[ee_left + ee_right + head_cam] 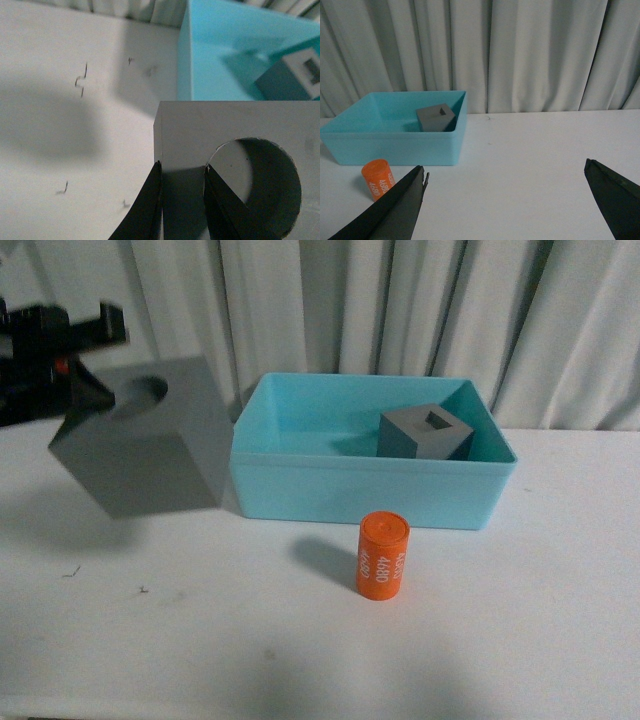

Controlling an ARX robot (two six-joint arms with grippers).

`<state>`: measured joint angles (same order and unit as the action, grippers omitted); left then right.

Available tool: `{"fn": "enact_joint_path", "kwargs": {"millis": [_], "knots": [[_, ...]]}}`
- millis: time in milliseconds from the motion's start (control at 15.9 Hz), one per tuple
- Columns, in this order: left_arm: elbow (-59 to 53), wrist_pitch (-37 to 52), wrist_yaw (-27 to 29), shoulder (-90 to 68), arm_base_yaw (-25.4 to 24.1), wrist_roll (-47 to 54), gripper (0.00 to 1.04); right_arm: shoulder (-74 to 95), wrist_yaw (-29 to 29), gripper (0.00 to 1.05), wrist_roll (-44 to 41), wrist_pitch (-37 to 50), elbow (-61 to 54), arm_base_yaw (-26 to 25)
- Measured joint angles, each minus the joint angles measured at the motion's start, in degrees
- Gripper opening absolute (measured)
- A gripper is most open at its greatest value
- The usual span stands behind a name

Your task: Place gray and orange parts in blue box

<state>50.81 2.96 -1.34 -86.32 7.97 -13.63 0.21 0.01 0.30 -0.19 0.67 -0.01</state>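
Note:
My left gripper (85, 390) is shut on the gray cube with the round recess (150, 455) and holds it tilted above the table, just left of the blue box (370, 490). In the left wrist view the fingers (150, 200) pinch the cube's wall (230, 125) between its outer side and the recess. The gray cube with the square recess (427, 433) lies inside the box at its right. The orange cylinder printed "4680" (382, 556) stands on the table in front of the box. My right gripper (505, 172) is open and empty over bare table, right of the box (395, 142) and the cylinder (378, 178).
The white table (520, 620) runs all around the box. A pale curtain (400, 310) hangs close behind it. Small dark marks (81, 82) dot the table to the left of the box.

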Motion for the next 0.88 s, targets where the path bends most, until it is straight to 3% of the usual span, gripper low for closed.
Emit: {"fn": "enact_joint_path", "kwargs": {"millis": [505, 883], "knots": [[33.6, -3.3, 2.4, -21.6, 5.2, -3.9, 0.18, 0.0, 0.0, 0.98, 0.0, 0.0, 0.0, 0.0], [41.7, -3.9, 4.4, -34.6, 6.5, -2.2, 0.18, 0.0, 0.0, 0.98, 0.0, 0.0, 0.0, 0.0]]}}
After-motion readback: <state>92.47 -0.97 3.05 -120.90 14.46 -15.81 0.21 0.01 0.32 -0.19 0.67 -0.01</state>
